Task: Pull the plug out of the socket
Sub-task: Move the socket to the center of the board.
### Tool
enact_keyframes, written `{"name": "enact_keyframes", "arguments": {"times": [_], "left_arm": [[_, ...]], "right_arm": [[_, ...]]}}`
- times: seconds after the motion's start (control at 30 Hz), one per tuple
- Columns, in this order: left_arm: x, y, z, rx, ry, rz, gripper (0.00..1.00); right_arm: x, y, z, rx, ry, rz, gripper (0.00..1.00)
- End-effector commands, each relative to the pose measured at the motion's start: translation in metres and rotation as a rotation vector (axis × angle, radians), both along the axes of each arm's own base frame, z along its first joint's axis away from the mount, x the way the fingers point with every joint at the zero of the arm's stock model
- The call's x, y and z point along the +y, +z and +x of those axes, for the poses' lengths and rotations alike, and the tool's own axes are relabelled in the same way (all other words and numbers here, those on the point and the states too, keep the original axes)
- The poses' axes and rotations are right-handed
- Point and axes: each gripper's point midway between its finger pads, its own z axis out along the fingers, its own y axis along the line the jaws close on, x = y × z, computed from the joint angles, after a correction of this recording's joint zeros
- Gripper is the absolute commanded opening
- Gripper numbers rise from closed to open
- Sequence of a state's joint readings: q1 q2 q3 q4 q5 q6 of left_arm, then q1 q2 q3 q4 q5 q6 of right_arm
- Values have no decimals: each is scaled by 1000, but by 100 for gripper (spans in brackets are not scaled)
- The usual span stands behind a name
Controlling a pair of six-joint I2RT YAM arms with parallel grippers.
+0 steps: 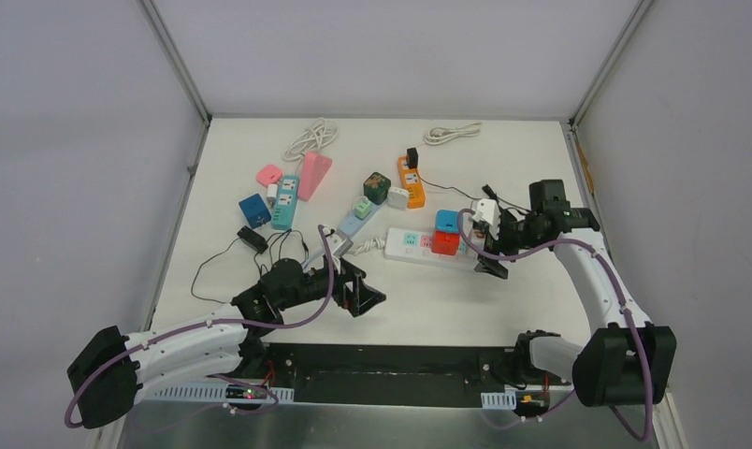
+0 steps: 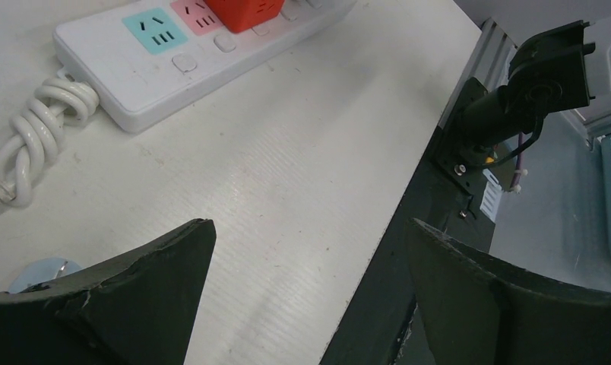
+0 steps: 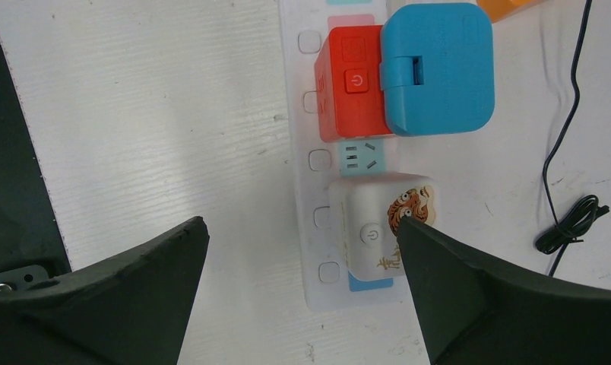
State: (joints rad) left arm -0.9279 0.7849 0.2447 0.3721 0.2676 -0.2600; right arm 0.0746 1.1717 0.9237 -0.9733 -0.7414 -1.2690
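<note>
Plug [image 3: 375, 220] sitting in socket strip [image 3: 299, 190], nothing grasped

We are seeing a white tiger-print plug seated in the strip on the tabletop [image 1: 522, 159], beside a red plug [image 3: 348, 84] and a blue plug [image 3: 437, 68]. Our right hand [image 3: 301, 222] is hovering over it, fingers spread, grasping nothing. Our left hand [image 1: 361, 292] is hanging released near the front edge.

White desk [image 1: 503, 309].
Far edge: left white cable coil [image 1: 311, 138], right white cable coil [image 1: 452, 133], well apart.
Left cluster: pink cube [image 1: 269, 175], pink wedge [image 1: 313, 175], teal power strip [image 1: 284, 202] just left of wedge, blue cube [image 1: 254, 210] left of strip.
Nearer: black adapter [image 1: 253, 239], thin black lead [image 1: 204, 271] looping from it.
Middle: dark green cube [image 1: 377, 187]; orange power strip [image 1: 411, 182], black plug [image 1: 412, 156] at far end, small white cube [image 1: 397, 197] against left side.
Light blue strip [image 1: 354, 223] carrying pale green cube [image 1: 362, 207].
</note>
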Motion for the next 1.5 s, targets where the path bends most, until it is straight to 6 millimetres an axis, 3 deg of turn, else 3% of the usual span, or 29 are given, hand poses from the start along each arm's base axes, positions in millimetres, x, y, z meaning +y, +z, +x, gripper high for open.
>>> {"name": "enact_keyframes", "arguments": {"times": [0.0, 0.37, 1.17, 1.47], "left_arm": [[-3, 16, 2, -81, -16, -48, 99], [-3, 10, 5, -107, -17, -28, 99], [-4, 2, 3, -136, -44, 3, 99], [-5, 2, 3, -141, -45, 6, 99]], "right_arm": [[6, 20, 6, -63, 48, 22, 100], [-1, 22, 16, -31, 54, 47, 100], [-1, 0, 21, 35, 96, 34, 100], [-11, -13, 47, 15, 54, -44, 98]]}}
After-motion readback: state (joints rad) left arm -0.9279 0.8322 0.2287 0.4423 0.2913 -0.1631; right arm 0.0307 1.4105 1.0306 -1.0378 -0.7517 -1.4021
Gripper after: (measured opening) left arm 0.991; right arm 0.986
